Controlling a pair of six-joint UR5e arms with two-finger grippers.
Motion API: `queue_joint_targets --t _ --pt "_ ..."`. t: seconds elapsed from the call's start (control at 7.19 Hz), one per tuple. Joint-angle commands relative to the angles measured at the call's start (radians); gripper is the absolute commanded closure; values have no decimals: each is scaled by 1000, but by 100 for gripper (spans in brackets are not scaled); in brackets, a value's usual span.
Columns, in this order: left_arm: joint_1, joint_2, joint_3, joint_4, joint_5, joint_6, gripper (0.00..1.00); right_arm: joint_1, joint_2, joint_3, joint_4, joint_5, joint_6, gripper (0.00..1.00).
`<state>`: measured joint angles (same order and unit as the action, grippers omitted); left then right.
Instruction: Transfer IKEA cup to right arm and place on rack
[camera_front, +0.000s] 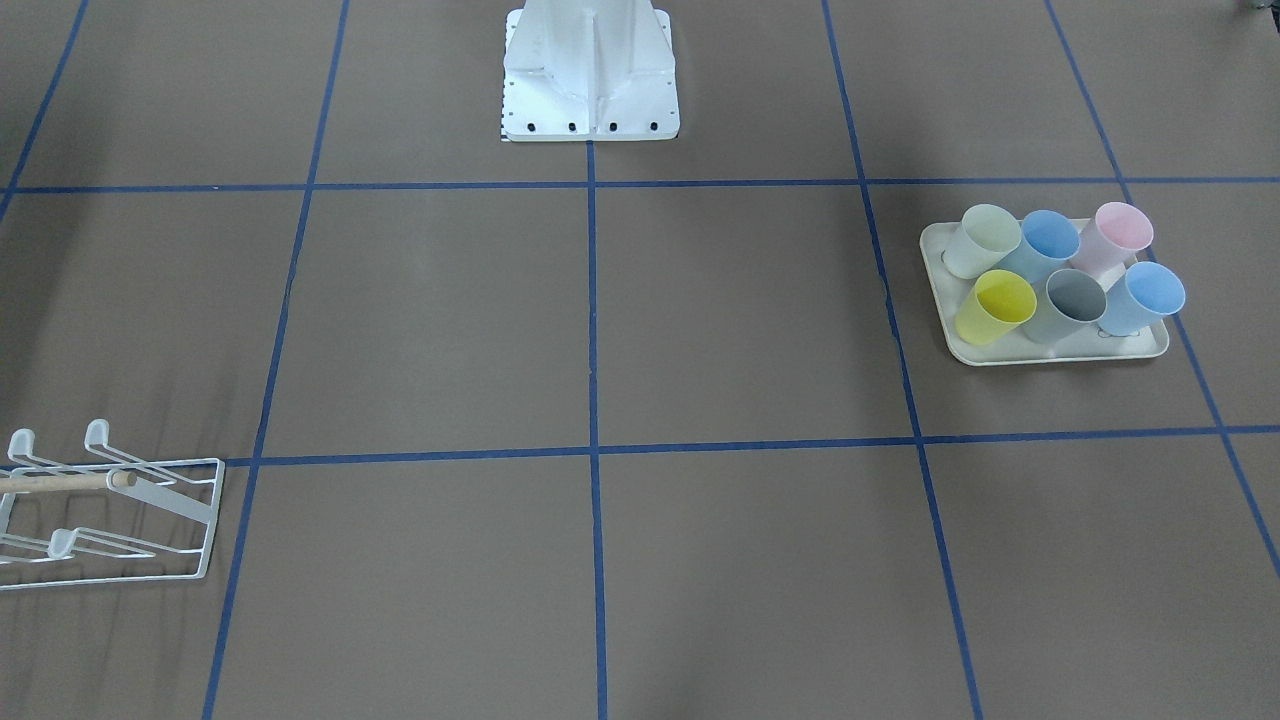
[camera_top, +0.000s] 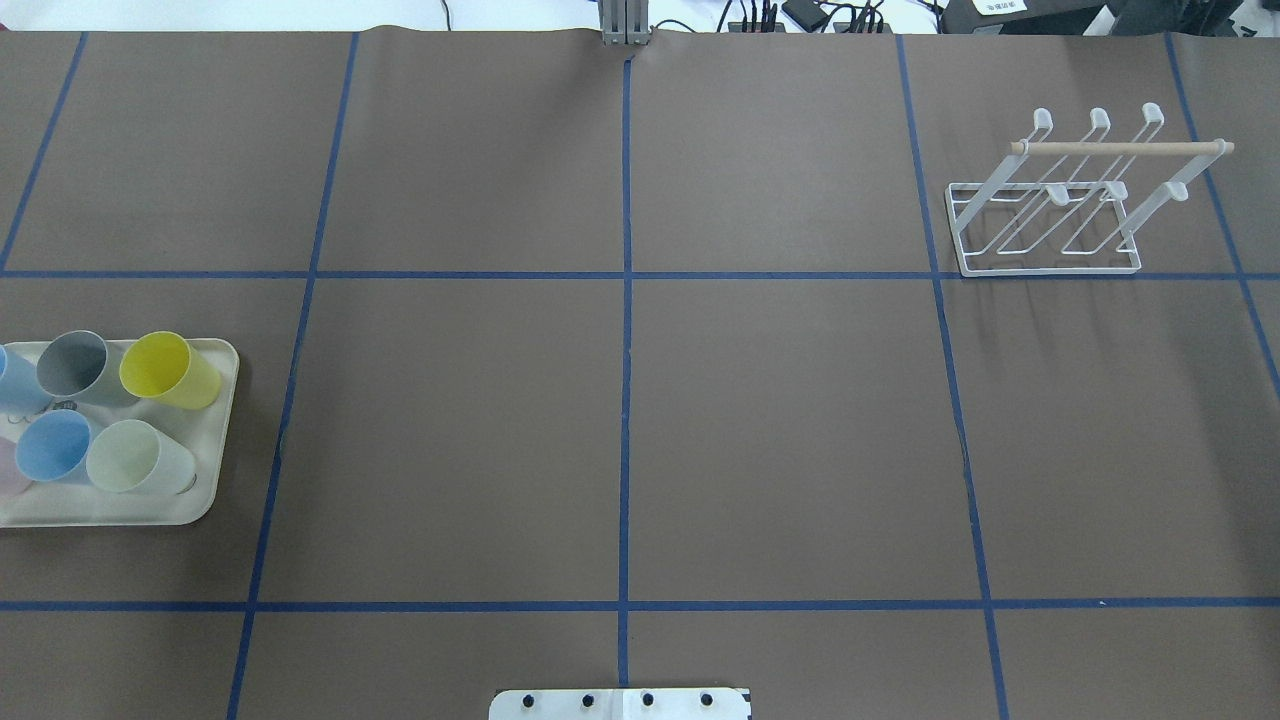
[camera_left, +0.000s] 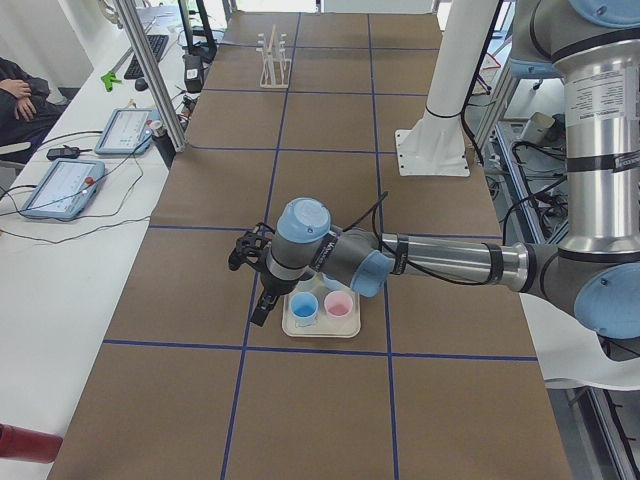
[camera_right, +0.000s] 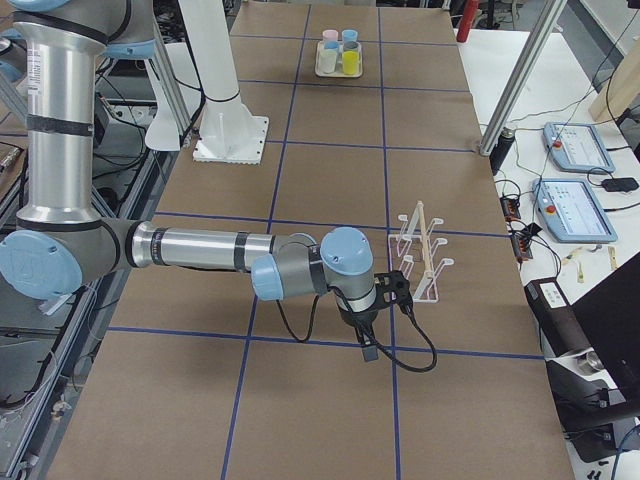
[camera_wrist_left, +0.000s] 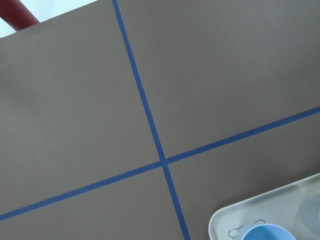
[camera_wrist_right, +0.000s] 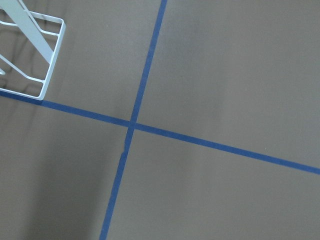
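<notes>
1. Cups (camera_front: 1070, 305): six IKEA cups stand upright, mouths up, in two rows of three on the tray (camera_front: 1060, 355). The row nearer the robot is pale cream, blue and pink. The other row is yellow, grey and blue. Neighbouring cups touch or nearly touch.
2. Tray: cream, with rounded corners. It lies flat on the brown counter (camera_front: 750, 320), which is marked off by blue tape lines.
3. Left arm (camera_left: 450, 262): reaches out high over the counter toward the tray. The left jaws point down at the tray's edge on the side away from the robot and hang above the counter. They show only in the side view, so it cannot be told whether they are spread or pressed together. The left wrist view takes in one corner of the tray and the rim of a blue cup.
4. Rack (camera_top: 1115, 190): white wire with a wooden dowel through it. It stands well apart from the tray, at the opposite end of the counter, and carries no cup.
5. Right arm (camera_right: 200, 247): stretched out well above the counter at the end far from the tray. The right jaws point down near the rack. Their state cannot be told.
</notes>
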<state>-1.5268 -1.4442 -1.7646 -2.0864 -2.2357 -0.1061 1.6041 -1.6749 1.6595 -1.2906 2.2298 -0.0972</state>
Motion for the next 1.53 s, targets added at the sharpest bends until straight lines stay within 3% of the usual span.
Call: queue_joint_targets --t 0.0,0.28,0.7,0.97,1.25,1.39 --pt "-1 -1 75 -221 27 -37 0 0 -2 3 36 1 1 0" --pt "-3 7 196 -584 24 -44 0 0 4 11 34 2 10 0" --pt "-1 -57 224 -618 13 -173 0 0 -2 26 60 76 25 0" --pt "-3 -58 220 -703 -89 -175 0 -3 -6 55 108 135 36 0" --pt "-1 -36 228 -790 -94 -185 0 -71 -3 55 254 247 127 1" --pt "31 -36 232 -782 -97 -188 0 -123 -20 57 381 273 301 0"
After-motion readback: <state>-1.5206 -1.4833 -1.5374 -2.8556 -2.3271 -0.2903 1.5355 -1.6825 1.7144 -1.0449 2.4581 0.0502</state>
